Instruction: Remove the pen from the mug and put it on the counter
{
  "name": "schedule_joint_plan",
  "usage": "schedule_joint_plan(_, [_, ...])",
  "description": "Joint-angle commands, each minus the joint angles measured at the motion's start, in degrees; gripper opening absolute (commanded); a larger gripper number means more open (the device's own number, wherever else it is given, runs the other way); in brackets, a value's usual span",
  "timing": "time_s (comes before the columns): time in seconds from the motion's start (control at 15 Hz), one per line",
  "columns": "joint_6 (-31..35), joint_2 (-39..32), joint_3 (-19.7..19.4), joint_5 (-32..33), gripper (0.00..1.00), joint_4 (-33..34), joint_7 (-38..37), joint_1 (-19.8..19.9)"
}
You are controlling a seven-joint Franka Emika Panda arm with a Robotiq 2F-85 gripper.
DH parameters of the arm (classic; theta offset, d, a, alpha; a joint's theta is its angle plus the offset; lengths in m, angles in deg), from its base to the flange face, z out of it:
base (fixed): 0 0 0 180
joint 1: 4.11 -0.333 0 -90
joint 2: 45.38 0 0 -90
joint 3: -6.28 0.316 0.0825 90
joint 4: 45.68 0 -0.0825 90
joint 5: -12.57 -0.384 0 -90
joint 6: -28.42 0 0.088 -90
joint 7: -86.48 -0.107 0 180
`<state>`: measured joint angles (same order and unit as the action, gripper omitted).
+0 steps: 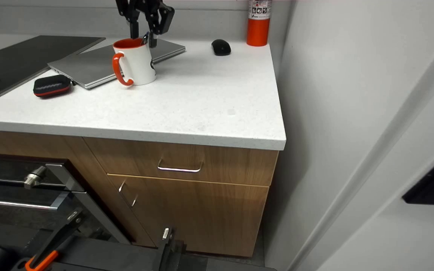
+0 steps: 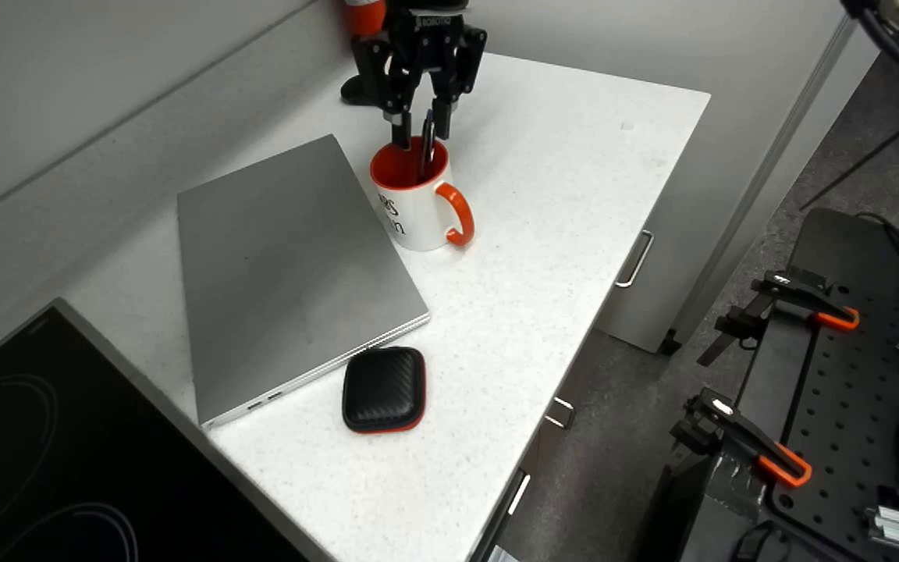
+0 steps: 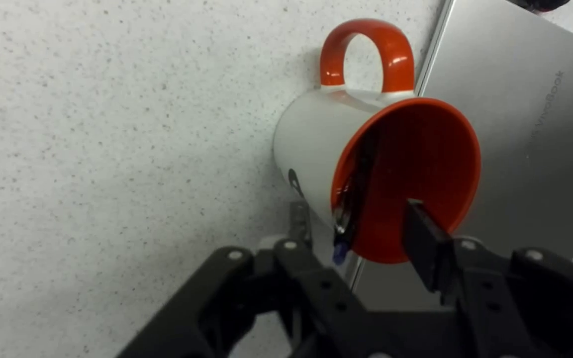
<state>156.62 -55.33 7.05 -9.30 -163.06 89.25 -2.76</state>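
The claw stands with its fingers spread and nothing grasped, presumably so the pen can sit in the gap before they close. In the wrist view one fingertip lies outside the wall of the mug and its partner over the mouth, likely because the pen leans on that side and must be pinched at the rim; whether the partner dips inside, I cannot tell. The pen is in the mug, tilted, its bluish end poking past the rim, which gives something to grip. The handle points away from the claw, so it should not foul the fingers. The mug stands upright on the counter, just beside the laptop, and a straight lift seems wise, since a sideways pull could tip it. Farther out, the black case sits by the laptop and the mouse well apart, so neither looks likely to hinder setting the pen down
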Motion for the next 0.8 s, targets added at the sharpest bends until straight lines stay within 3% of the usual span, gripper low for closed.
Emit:
schedule_joint_plan(0.0, [0.63, 0.83, 0.17, -1.72, 0.23, -0.67, 1.32, 0.67])
schedule_joint_plan(0.2, [2.25, 2.15, -0.09, -0.44, 0.00, -2.08, -0.08, 0.37])
schedule_joint_plan(0.73, [5.79, 8.24, -0.17, -0.08, 0.03, -4.88, -1.46, -0.11])
